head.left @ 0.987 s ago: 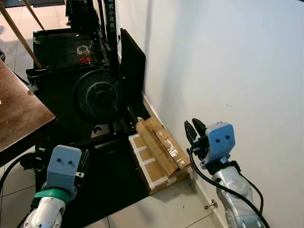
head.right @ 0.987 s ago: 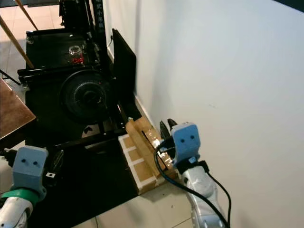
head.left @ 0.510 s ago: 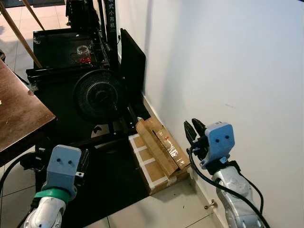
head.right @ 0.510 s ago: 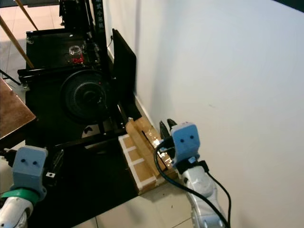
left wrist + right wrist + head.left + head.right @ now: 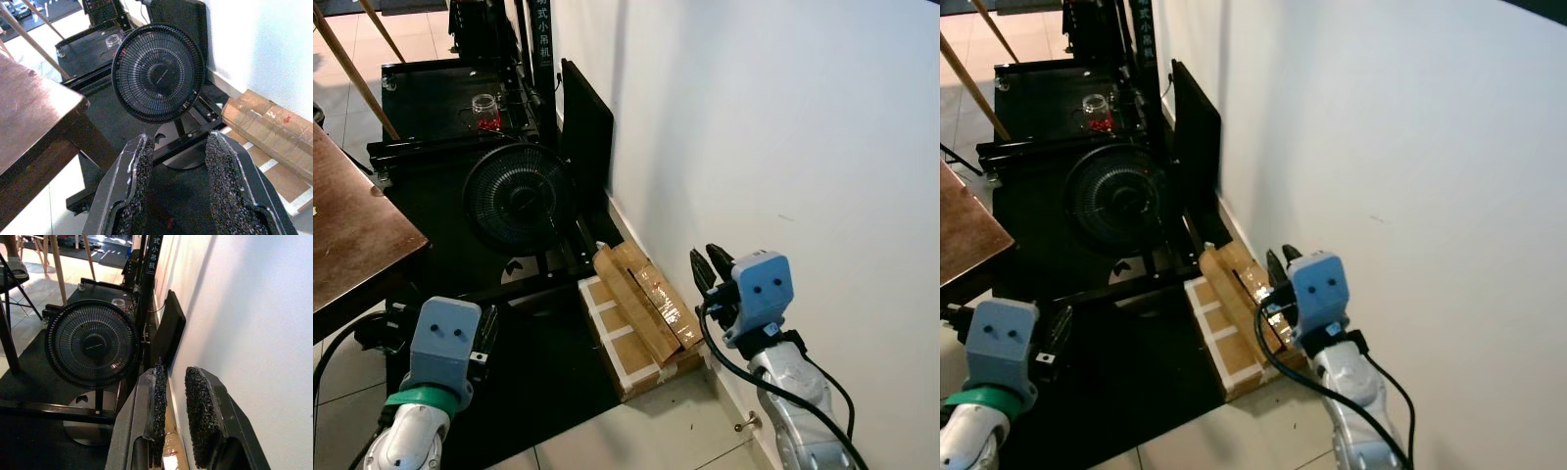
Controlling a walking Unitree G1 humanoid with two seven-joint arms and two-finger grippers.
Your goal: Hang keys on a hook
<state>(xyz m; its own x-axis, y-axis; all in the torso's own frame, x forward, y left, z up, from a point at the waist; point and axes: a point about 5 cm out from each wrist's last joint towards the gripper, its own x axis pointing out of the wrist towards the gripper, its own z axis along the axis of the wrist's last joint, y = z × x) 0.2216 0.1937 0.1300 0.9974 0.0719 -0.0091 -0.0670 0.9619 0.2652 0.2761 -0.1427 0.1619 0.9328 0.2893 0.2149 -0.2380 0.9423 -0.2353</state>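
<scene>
right gripper (image 5: 710,266): raised beside the white wall (image 5: 783,127), fingers slightly parted, nothing between | left gripper (image 5: 178,169): low over the black floor mat (image 5: 538,362), fingers spread, empty | black fan (image 5: 517,199) ahead, cardboard boxes (image 5: 636,313) against the wall, wooden table (image 5: 352,235) left | keys, hook: location cannot be told

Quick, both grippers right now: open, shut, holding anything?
Left gripper: open, nothing between its fingers, low over the black mat.
Right gripper: open, empty, raised beside the white wall.
</scene>
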